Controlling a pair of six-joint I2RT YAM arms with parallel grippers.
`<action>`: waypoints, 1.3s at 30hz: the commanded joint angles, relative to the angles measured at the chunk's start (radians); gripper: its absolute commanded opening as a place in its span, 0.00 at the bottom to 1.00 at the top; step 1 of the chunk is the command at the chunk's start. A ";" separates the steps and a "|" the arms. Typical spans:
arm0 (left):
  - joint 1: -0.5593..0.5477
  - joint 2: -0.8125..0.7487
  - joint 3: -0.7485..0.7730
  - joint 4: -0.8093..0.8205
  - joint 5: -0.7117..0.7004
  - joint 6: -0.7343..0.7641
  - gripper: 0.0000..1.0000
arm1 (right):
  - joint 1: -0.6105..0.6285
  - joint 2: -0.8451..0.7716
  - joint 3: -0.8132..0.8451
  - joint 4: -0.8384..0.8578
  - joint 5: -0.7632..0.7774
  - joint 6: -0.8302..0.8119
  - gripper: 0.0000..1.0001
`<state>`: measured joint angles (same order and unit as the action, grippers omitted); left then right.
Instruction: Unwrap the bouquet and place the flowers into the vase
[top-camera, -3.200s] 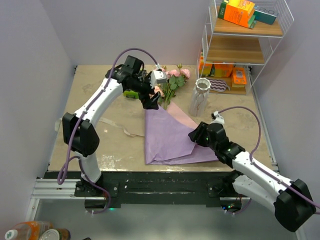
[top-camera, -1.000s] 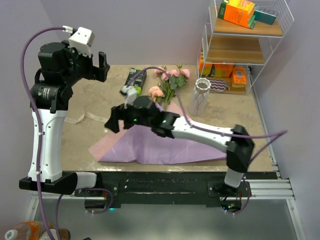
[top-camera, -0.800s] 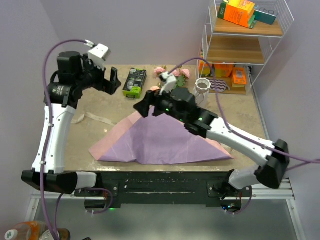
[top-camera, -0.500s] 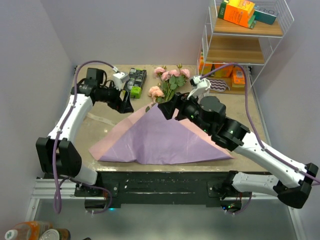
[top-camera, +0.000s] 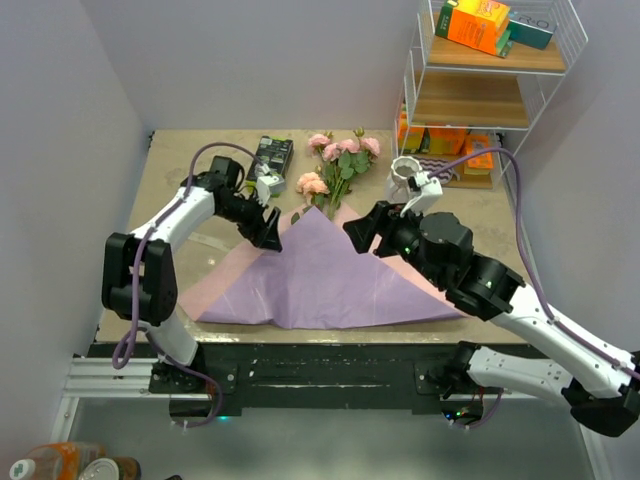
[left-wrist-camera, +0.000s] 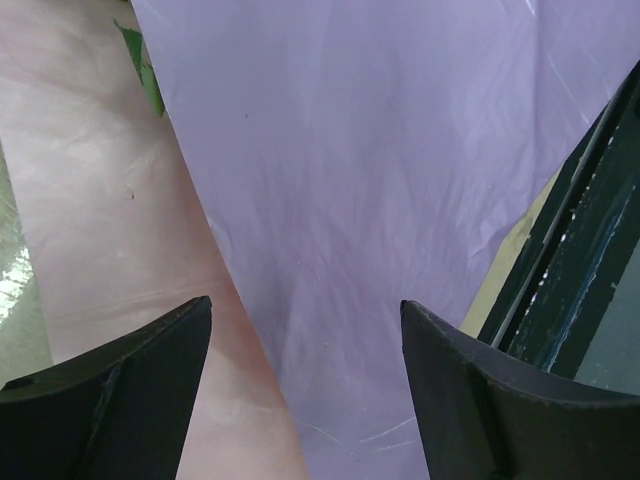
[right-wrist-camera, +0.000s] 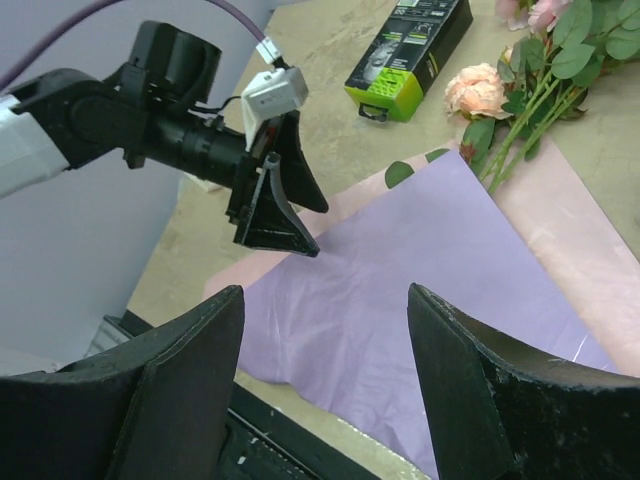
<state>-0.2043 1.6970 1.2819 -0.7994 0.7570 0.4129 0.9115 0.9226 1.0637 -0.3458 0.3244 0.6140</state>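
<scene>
Overhead, your left gripper (top-camera: 268, 232) hung above the far left edge of the lilac wrapping paper (top-camera: 320, 280), jaws spread wide with nothing between them. Its wrist camera showed mostly the sheet's lilac face and pale pink underside below. Your right gripper (top-camera: 360, 232) was poised just right of the sheet's far point. Its jaws were likewise parted and empty, and it faced the left one across the paper's tip.

The paper lay folded over and flat on the table (top-camera: 180, 170) as a broad triangle, with pink flaps showing at both sides. The flowers (top-camera: 338, 165) lay loose on the table beyond the sheet's point, blooms toward the far wall and stem ends reaching the paper's tip. Neither gripper touched them.

The vase (top-camera: 402, 170) stood upright to the right of the flowers, partly hidden behind your right arm, in front of the wire shelf (top-camera: 500, 100). A black and green box (top-camera: 271, 158) lay just left of the blooms. Orange boxes (top-camera: 478, 24) sat on the shelf's top tier.
</scene>
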 joint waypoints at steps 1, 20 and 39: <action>-0.029 0.026 -0.013 0.089 -0.039 -0.002 0.81 | 0.001 -0.042 -0.010 -0.007 0.031 0.033 0.69; -0.061 0.150 0.013 0.169 -0.052 0.004 0.45 | 0.000 -0.071 -0.033 0.031 -0.015 0.044 0.70; -0.138 -0.063 0.068 0.016 0.050 0.096 0.00 | 0.000 -0.074 -0.002 0.010 -0.008 0.020 0.70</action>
<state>-0.3054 1.7565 1.3060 -0.7273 0.7300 0.4377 0.9115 0.8680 1.0264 -0.3447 0.3183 0.6468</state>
